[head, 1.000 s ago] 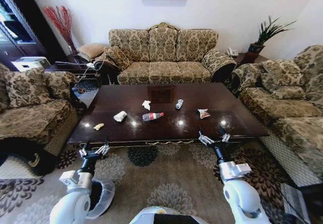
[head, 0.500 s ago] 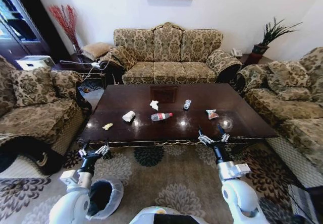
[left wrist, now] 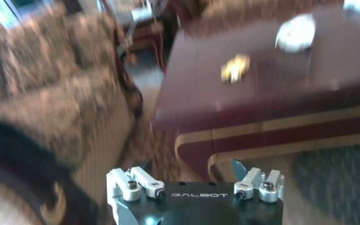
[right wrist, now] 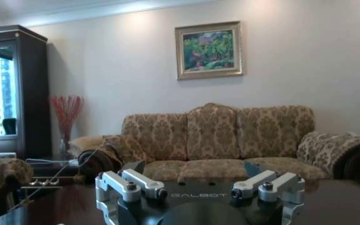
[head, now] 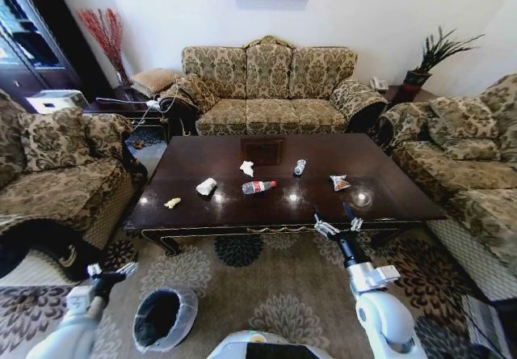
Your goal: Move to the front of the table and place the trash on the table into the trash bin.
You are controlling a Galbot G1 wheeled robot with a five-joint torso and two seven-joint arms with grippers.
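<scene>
- Trash: six pieces lie scattered on the near half of the table: a yellowish scrap nearest the left edge, a crumpled white paper, a second paper, a clear bottle with red label, a crushed cup and a snack wrapper.
- Bottle axis: it lies on its side, its long axis running roughly along the table's front edge.
- Trash bin: it stands on the carpet, in front of the table's left corner, well apart from the litter.
- Right gripper: it hovers at the table's front edge, fingers spread wide and empty; the wrapper and bottle lie ahead of it, so this arm seems nearer to most of the litter.
- Left gripper: it is low beside the bin, open and empty; the scrap lies ahead of it on the tabletop.
</scene>
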